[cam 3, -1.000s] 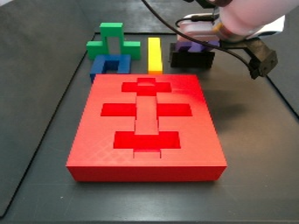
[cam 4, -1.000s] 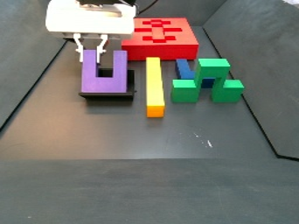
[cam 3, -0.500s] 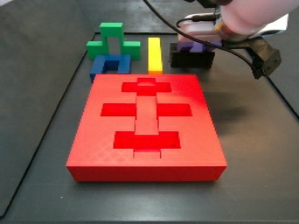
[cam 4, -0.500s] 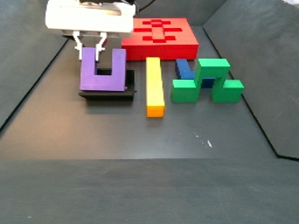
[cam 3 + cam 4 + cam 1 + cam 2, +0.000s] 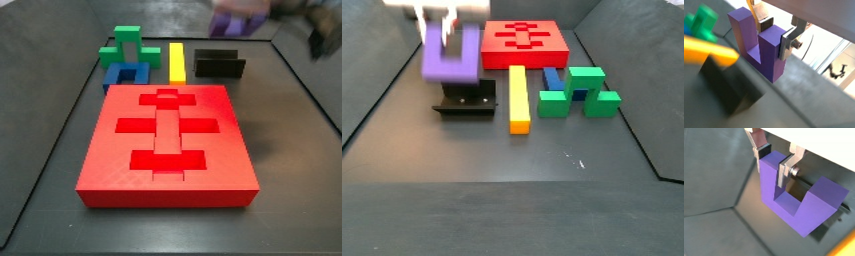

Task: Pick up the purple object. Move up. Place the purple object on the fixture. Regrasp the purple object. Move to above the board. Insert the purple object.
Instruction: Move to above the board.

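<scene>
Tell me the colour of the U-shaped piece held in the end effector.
Violet-purple. The purple object shows best in a wrist view, one prong clamped by the end effector, lifted off the fixture.

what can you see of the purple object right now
The purple object is a smooth violet U-shaped block, plastic by the look: two square prongs joined by a low bar. The end effector grips one prong near its tip, a silver finger flat on its inner face. It hangs prongs-up, clear of the fixture, with only the fingers touching it. In both side views it is motion-blurred, at the far end of the table beyond the board in one of them.
</scene>
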Available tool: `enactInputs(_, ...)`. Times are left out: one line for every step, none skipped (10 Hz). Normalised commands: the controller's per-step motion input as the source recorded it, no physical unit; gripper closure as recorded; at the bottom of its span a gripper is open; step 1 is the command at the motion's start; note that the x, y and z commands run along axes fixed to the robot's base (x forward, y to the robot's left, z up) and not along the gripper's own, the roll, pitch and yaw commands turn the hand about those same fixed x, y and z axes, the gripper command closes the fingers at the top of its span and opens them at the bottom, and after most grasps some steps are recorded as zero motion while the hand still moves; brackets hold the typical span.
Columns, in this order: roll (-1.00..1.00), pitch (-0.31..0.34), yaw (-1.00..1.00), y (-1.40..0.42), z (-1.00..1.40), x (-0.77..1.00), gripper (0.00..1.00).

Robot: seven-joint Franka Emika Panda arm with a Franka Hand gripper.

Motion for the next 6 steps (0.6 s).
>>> enactInputs(-0.01, -0.008, 0.04, 0.02, 1.40, -0.05, 1.00)
enactInputs(-0.01, 0.002, 0.02, 0.00, 1.40, -0.04, 1.00)
enactInputs(0.00, 0.003, 0.01, 0.00, 1.40, -0.03, 1.00)
enactInputs(-0.01, 0.013, 0.01, 0.02, 1.40, -0.03, 1.00)
enactInputs(-0.01, 0.031, 0.00, -0.01, 0.55, 0.00, 1.00)
enactInputs(0.00, 0.041, 0.00, 0.00, 0.21, 0.02, 1.00)
